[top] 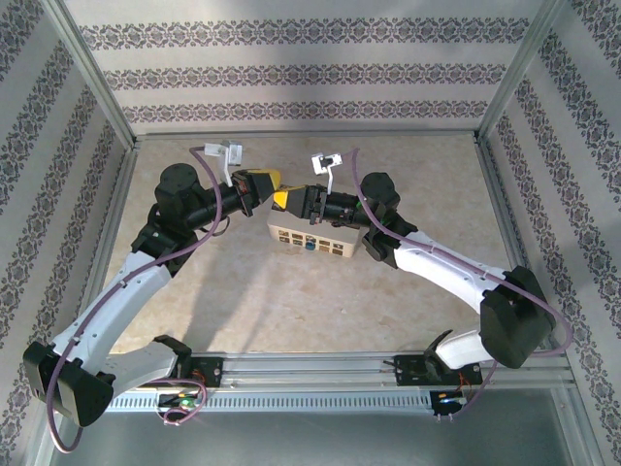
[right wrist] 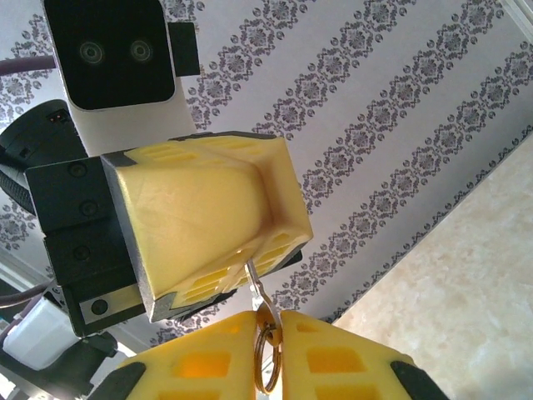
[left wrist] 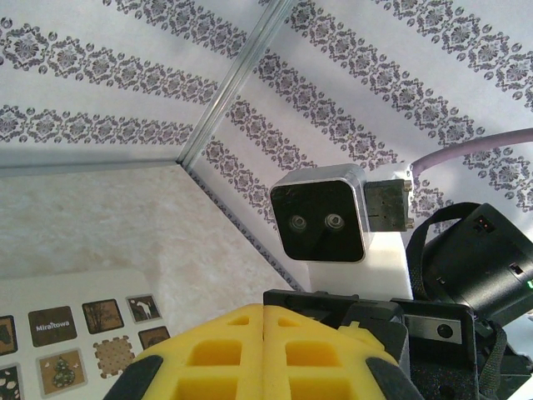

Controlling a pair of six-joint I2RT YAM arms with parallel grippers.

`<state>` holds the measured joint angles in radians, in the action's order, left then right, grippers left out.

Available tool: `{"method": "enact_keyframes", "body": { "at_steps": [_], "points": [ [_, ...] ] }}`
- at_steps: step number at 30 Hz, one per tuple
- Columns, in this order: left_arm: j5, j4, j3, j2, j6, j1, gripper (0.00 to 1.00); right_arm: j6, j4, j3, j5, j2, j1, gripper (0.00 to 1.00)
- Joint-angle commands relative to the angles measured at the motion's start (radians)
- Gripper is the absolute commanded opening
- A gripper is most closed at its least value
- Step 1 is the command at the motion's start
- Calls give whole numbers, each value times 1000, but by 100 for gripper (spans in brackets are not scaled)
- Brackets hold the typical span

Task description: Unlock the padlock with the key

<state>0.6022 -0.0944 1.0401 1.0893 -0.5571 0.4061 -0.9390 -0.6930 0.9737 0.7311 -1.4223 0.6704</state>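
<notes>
L gripper [top: 262, 183] & R gripper [top: 282, 199] meet tip to tip just above ctr of top view, over far edge of cream box [top: 291, 233] on desk [top: 291, 311]. Tiny blue padlock [top: 309, 247] sits at box's near edge, ctr frame, apart from both grippers. R wrist view: key [right wrist: 256, 285] is a thin metal strip, upper end clenched in L fingers [right wrist: 208, 217], its ring [right wrist: 266, 367] pinched in seam of R fingers [right wrist: 333, 358], bottom ctr. L wrist view: L fingers pressed together, bottom ctr.
</notes>
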Motion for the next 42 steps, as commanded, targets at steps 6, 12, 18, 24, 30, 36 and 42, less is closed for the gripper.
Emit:
{"method": "enact_keyframes", "body": {
  "at_steps": [6,12,18,24,30,36,42],
  "points": [
    [15,-38,-7,-5,-1,10,0,6,-42,20,4,4,0,2],
    [-3,-33,-7,-19,3,10,21,28,-9,10,-2,19,-5,0],
    [-100,27,10,-64,37,10,51,103,99,-15,-27,60,-16,0],
    [-163,117,24,-88,87,10,55,224,282,-50,-88,142,-37,0],
    [-181,171,4,-78,121,10,55,335,466,-103,-182,246,-79,0],
    [-183,208,-75,-62,110,10,55,437,648,-138,-267,328,-122,0],
    [-174,104,-225,-51,3,11,55,450,684,-195,-265,343,-187,0]
  ]
}}
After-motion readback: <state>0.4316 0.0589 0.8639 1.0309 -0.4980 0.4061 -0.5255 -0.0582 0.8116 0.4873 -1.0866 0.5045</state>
